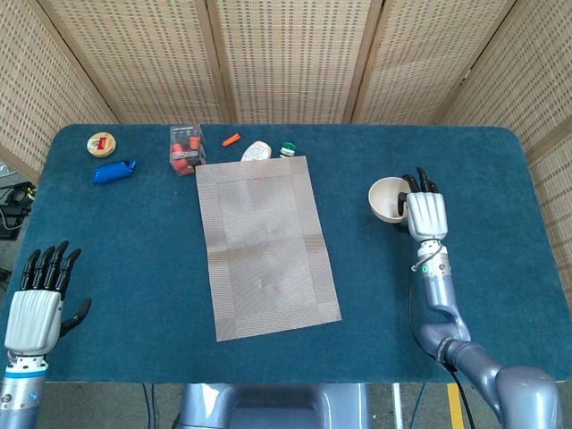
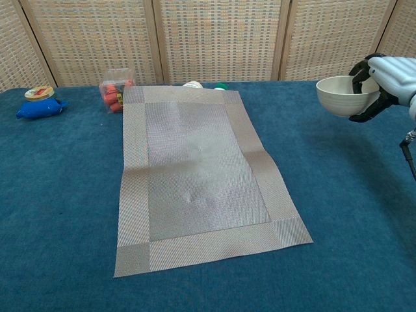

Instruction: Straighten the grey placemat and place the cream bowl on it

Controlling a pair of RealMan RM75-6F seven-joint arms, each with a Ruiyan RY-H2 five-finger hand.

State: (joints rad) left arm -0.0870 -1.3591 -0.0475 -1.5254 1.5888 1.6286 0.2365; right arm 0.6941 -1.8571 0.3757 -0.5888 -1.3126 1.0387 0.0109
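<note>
The grey placemat (image 1: pixel 264 243) (image 2: pixel 197 171) lies on the blue table, long side running front to back and turned slightly askew, with a small wrinkle near its middle. My right hand (image 1: pixel 425 213) (image 2: pixel 388 75) grips the cream bowl (image 1: pixel 388 198) (image 2: pixel 340 95) by its rim and holds it in the air to the right of the mat, clear of the cloth. My left hand (image 1: pixel 37 299) hovers at the front left corner of the table with fingers apart and nothing in it; the chest view does not show it.
Along the back edge sit a yellow-lidded tin (image 1: pixel 100 143), a blue object (image 1: pixel 113 171), a clear box of orange pieces (image 1: pixel 186 148), a small orange piece (image 1: pixel 231 138), a white item (image 1: pixel 256 151) and a green-capped item (image 1: pixel 288 148). Wicker screens stand behind the table.
</note>
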